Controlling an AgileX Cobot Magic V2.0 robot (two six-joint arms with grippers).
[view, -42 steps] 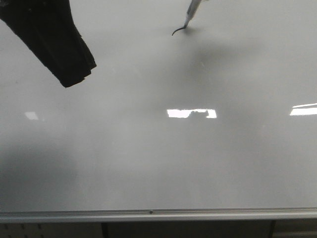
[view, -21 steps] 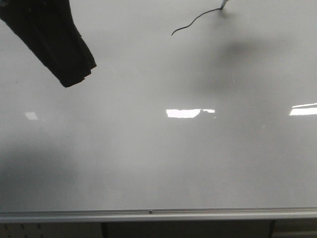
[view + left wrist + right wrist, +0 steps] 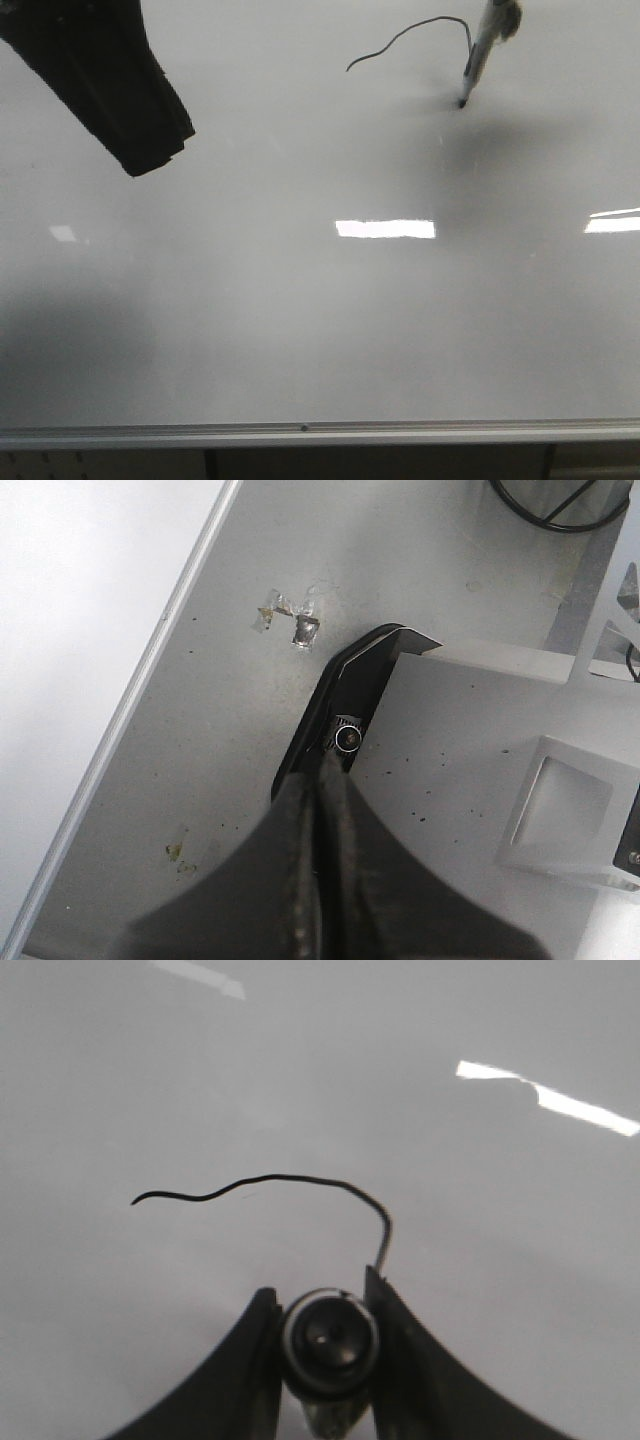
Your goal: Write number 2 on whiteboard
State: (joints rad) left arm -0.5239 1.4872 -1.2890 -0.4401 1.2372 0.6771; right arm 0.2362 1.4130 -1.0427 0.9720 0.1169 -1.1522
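The whiteboard point(image 3: 300, 320) fills the front view, with a silver rail point(image 3: 300, 433) along its near edge. A thin dark line point(image 3: 400, 38) on it rises to the right and hooks down: the curved top of the number 2. It also shows in the right wrist view point(image 3: 270, 1178). My right gripper point(image 3: 322, 1310) is shut on a marker point(image 3: 328, 1335). The marker point(image 3: 480, 55) leans with its tip on the board at the line's end. My left gripper point(image 3: 150, 140) hangs over the board's far left, shut and empty point(image 3: 322, 780).
Bright light reflections point(image 3: 385, 228) lie on the board's middle and right. In the left wrist view, the board's edge rail point(image 3: 120, 720) runs beside a grey surface point(image 3: 230, 700) with a metal base plate point(image 3: 470, 740) and bits of tape point(image 3: 290, 620).
The marker has moved right and then back toward the near edge, lengthening the short curl into a longer line with a hooked end. The left gripper has not moved.
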